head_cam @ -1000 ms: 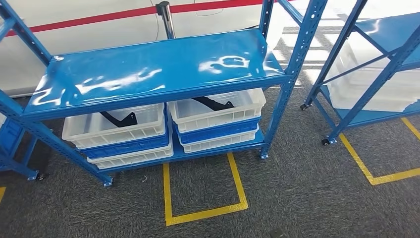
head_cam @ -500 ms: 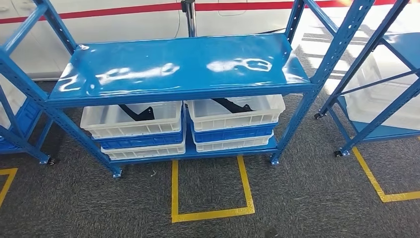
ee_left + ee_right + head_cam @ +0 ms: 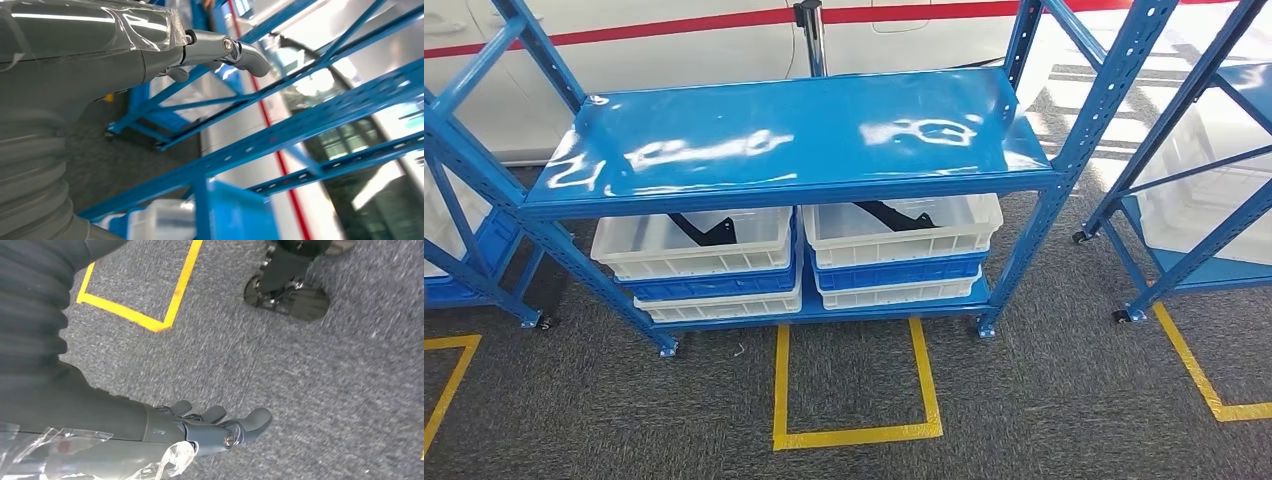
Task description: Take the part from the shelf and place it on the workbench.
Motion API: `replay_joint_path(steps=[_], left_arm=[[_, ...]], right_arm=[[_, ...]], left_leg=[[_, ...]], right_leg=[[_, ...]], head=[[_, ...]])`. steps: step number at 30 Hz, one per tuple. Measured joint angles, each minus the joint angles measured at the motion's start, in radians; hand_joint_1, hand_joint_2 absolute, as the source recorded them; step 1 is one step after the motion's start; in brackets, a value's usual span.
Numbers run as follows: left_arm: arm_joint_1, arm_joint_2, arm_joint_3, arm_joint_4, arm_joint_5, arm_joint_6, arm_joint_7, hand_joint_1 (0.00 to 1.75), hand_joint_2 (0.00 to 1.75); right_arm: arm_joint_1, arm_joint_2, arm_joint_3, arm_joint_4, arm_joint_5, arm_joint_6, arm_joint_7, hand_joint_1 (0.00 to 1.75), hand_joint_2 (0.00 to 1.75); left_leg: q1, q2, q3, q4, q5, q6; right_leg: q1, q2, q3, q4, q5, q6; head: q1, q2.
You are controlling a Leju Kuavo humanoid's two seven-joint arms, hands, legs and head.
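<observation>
Grey carpet (image 3: 1044,400) carries a blue shelf (image 3: 794,135) whose bottom level holds two white bins, each with one black part (image 3: 704,228) (image 3: 894,214), well apart from the empty, loosely extended left hand (image 3: 220,47) and right hand (image 3: 220,427).
</observation>
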Motion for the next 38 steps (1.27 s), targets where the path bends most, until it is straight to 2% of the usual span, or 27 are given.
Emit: replay_joint_path(steps=[1, 2, 3, 4, 6, 8, 10, 12, 13, 14, 16, 17, 18, 19, 20, 22, 23, 24, 27, 28, 30, 32, 33, 34, 35, 37, 38], left_arm=[[0.004, -0.008, -0.004, 0.025, 0.004, -0.010, -0.005, 0.00, 0.44], [0.010, -0.019, -0.007, 0.056, 0.010, -0.020, -0.010, 0.00, 0.00], [0.018, -0.030, -0.012, 0.089, 0.015, -0.032, -0.014, 0.00, 0.00], [0.027, -0.041, -0.017, 0.123, 0.020, -0.043, -0.019, 0.00, 0.00], [0.043, -0.057, -0.027, 0.181, 0.028, -0.064, -0.029, 0.00, 0.00], [0.049, -0.071, -0.034, 0.231, 0.036, -0.084, -0.039, 0.00, 0.00], [0.059, -0.087, -0.040, 0.288, 0.046, -0.106, -0.050, 0.00, 0.00], [0.068, -0.106, -0.048, 0.345, 0.056, -0.129, -0.060, 0.00, 0.00], [0.070, -0.116, -0.052, 0.371, 0.060, -0.141, -0.066, 0.00, 0.00], [0.070, -0.128, -0.057, 0.399, 0.066, -0.154, -0.072, 0.00, 0.00], [0.069, -0.154, -0.068, 0.457, 0.076, -0.180, -0.084, 0.00, 0.00], [0.068, -0.169, -0.074, 0.486, 0.082, -0.194, -0.090, 0.00, 0.00], [0.067, -0.183, -0.080, 0.513, 0.088, -0.208, -0.096, 0.00, 0.00], [0.064, -0.196, -0.086, 0.536, 0.093, -0.221, -0.103, 0.00, 0.00], [0.058, -0.209, -0.090, 0.558, 0.099, -0.235, -0.110, 0.00, 0.00], [0.043, -0.232, -0.099, 0.603, 0.111, -0.262, -0.123, 0.00, 0.00], [0.037, -0.243, -0.104, 0.627, 0.117, -0.275, -0.130, 0.00, 0.00], [0.033, -0.253, -0.107, 0.652, 0.123, -0.288, -0.136, 0.00, 0.00], [0.035, -0.284, -0.117, 0.733, 0.139, -0.326, -0.153, 0.00, 0.00], [0.039, -0.293, -0.121, 0.761, 0.144, -0.337, -0.159, 0.00, 0.00], [0.050, -0.311, -0.127, 0.820, 0.153, -0.357, -0.168, 0.00, 0.00], [0.069, -0.330, -0.133, 0.884, 0.162, -0.376, -0.176, 0.00, 0.00], [0.081, -0.339, -0.136, 0.915, 0.166, -0.385, -0.179, 0.00, 0.00], [0.094, -0.348, -0.138, 0.947, 0.169, -0.392, -0.183, 0.00, 0.00], [0.107, -0.355, -0.140, 0.978, 0.171, -0.399, -0.185, 0.00, 0.00], [0.127, -0.367, -0.145, 1.038, 0.176, -0.412, -0.191, 0.00, 0.00], [0.131, -0.369, -0.146, 1.054, 0.177, -0.415, -0.193, 0.00, 0.00]], right_arm=[[0.002, 0.002, -0.009, 0.000, 0.007, 0.004, 0.002, 0.00, 0.00], [0.004, 0.003, -0.019, -0.001, 0.014, 0.008, 0.003, 0.00, 0.00], [0.005, 0.006, -0.030, -0.004, 0.021, 0.013, 0.005, 0.00, 0.00], [0.006, 0.008, -0.042, -0.008, 0.029, 0.018, 0.007, 0.00, 0.00], [0.006, 0.015, -0.062, -0.020, 0.043, 0.027, 0.009, 0.00, 0.00], [0.006, 0.021, -0.080, -0.031, 0.057, 0.034, 0.012, 0.00, 0.00], [0.008, 0.026, -0.102, -0.040, 0.071, 0.042, 0.017, 0.00, 0.00], [0.013, 0.029, -0.126, -0.048, 0.085, 0.052, 0.021, 0.00, 0.00], [0.019, 0.031, -0.138, -0.050, 0.093, 0.056, 0.022, 0.00, 0.00], [0.027, 0.032, -0.150, -0.051, 0.101, 0.061, 0.024, 0.00, 0.00], [0.049, 0.036, -0.176, -0.052, 0.118, 0.071, 0.029, 0.00, 0.87], [0.063, 0.037, -0.191, -0.052, 0.126, 0.076, 0.032, 0.00, 1.31], [0.079, 0.039, -0.205, -0.052, 0.135, 0.081, 0.035, 0.00, 1.75], [0.096, 0.039, -0.219, -0.050, 0.143, 0.086, 0.038, 0.00, 1.75], [0.114, 0.040, -0.233, -0.048, 0.152, 0.092, 0.040, 0.00, 1.75], [0.148, 0.041, -0.261, -0.042, 0.171, 0.102, 0.045, 0.00, 1.75], [0.163, 0.042, -0.276, -0.039, 0.180, 0.108, 0.048, 0.00, 1.75], [0.174, 0.044, -0.290, -0.037, 0.188, 0.113, 0.050, 0.00, 1.75], [0.193, 0.052, -0.331, -0.035, 0.213, 0.129, 0.056, 0.00, 1.75], [0.195, 0.054, -0.344, -0.036, 0.221, 0.133, 0.058, 0.00, 1.75], [0.195, 0.058, -0.368, -0.039, 0.235, 0.141, 0.059, 0.00, 1.75], [0.189, 0.061, -0.390, -0.048, 0.248, 0.148, 0.061, 0.00, 1.75], [0.184, 0.064, -0.401, -0.055, 0.253, 0.152, 0.061, 0.00, 1.75], [0.178, 0.066, -0.411, -0.063, 0.258, 0.155, 0.063, 0.00, 1.75], [0.171, 0.068, -0.420, -0.072, 0.263, 0.157, 0.064, 0.00, 1.75], [0.156, 0.074, -0.439, -0.095, 0.272, 0.161, 0.066, 0.00, 1.75], [0.152, 0.075, -0.444, -0.101, 0.274, 0.162, 0.066, 0.00, 1.75]], left_leg=[[0.000, 0.001, -0.033, 0.071, -0.029, -0.003], [0.001, 0.002, -0.060, 0.127, -0.048, -0.004], [0.001, 0.002, -0.071, 0.148, -0.046, -0.004], [0.001, 0.003, -0.064, 0.128, -0.027, -0.003], [-0.001, 0.009, -0.004, -0.005, 0.037, 0.005], [-0.008, 0.016, 0.045, -0.116, 0.075, 0.015], [-0.017, 0.015, 0.053, -0.137, 0.078, 0.022], [-0.016, 0.011, 0.057, -0.143, 0.081, 0.032], [-0.013, 0.009, 0.060, -0.146, 0.083, 0.037], [-0.010, 0.009, 0.063, -0.149, 0.085, 0.043], [-0.010, 0.008, 0.065, -0.149, 0.084, 0.049], [-0.011, 0.008, 0.065, -0.149, 0.083, 0.051], [-0.011, 0.006, 0.066, -0.149, 0.083, 0.052], [-0.011, 0.004, 0.067, -0.149, 0.082, 0.052], [-0.010, 0.001, 0.068, -0.148, 0.081, 0.051], [-0.011, -0.006, 0.071, -0.146, 0.076, 0.045], [-0.013, -0.008, 0.071, -0.144, 0.074, 0.041], [-0.015, -0.008, 0.071, -0.144, 0.072, 0.037], [-0.014, -0.006, 0.073, -0.141, 0.066, 0.025], [-0.012, -0.005, 0.068, -0.126, 0.054, 0.020], [-0.009, -0.002, 0.029, -0.033, -0.002, 0.010], [-0.007, 0.000, -0.036, 0.109, -0.067, 0.003], [-0.007, 0.000, -0.056, 0.152, -0.079, 0.002], [-0.007, 0.001, -0.059, 0.158, -0.073, 0.003], [-0.007, 0.001, -0.039, 0.118, -0.048, 0.006], [-0.012, 0.006, 0.035, -0.034, 0.016, 0.019], [-0.014, 0.008, 0.058, -0.080, 0.034, 0.023]], right_leg=[[0.001, 0.000, 0.000, 0.000, 0.000, -0.002], [0.003, 0.000, -0.001, 0.000, -0.001, -0.003], [0.004, 0.000, 0.000, 0.000, -0.002, -0.004], [0.005, 0.000, 0.001, 0.001, -0.002, -0.004], [0.007, 0.000, 0.003, 0.001, -0.004, -0.003], [0.012, -0.002, 0.004, 0.001, -0.006, 0.002], [0.012, -0.004, 0.004, 0.000, -0.008, 0.010], [0.010, -0.006, 0.006, 0.004, -0.014, 0.022], [0.010, -0.005, 0.001, 0.021, -0.028, 0.027], [0.009, -0.004, -0.015, 0.062, -0.052, 0.032], [0.008, -0.002, -0.075, 0.191, -0.117, 0.037], [0.008, -0.002, -0.106, 0.252, -0.140, 0.038], [0.008, -0.002, -0.123, 0.284, -0.145, 0.039], [0.007, -0.001, -0.122, 0.275, -0.131, 0.040], [0.006, -0.001, -0.100, 0.227, -0.100, 0.039], [0.004, 0.003, -0.030, 0.082, -0.036, 0.037], [0.003, 0.005, -0.006, 0.031, -0.017, 0.034], [0.004, 0.007, 0.005, 0.006, -0.011, 0.030], [0.006, 0.006, 0.006, 0.000, -0.008, 0.014], [0.004, 0.005, 0.007, -0.002, -0.006, 0.007], [0.002, 0.002, 0.007, -0.004, -0.005, -0.001], [0.004, 0.000, 0.007, -0.004, -0.005, -0.005], [0.005, -0.001, 0.007, -0.004, -0.006, -0.005], [0.006, -0.001, 0.008, -0.004, -0.006, -0.005], [0.007, -0.001, 0.009, -0.004, -0.006, -0.005], [0.010, -0.003, 0.012, -0.004, -0.006, -0.004], [0.010, -0.003, 0.013, -0.004, -0.007, -0.004]], head=[[0.000, 0.000], [0.000, 0.000], [0.000, 0.000], [0.000, 0.000], [0.000, 0.000], [0.000, 0.000], [0.000, 0.000], [0.000, 0.000], [0.001, 0.000], [0.001, 0.000], [0.003, 0.000], [0.003, 0.000], [0.003, 0.000], [0.003, 0.000], [0.003, 0.000], [0.003, 0.000], [0.003, 0.000], [0.003, 0.000], [0.002, 0.000], [0.001, 0.000], [0.001, 0.000], [0.001, 0.000], [0.000, 0.000], [0.000, 0.000], [0.000, 0.000], [0.000, 0.000], [0.000, 0.000]])
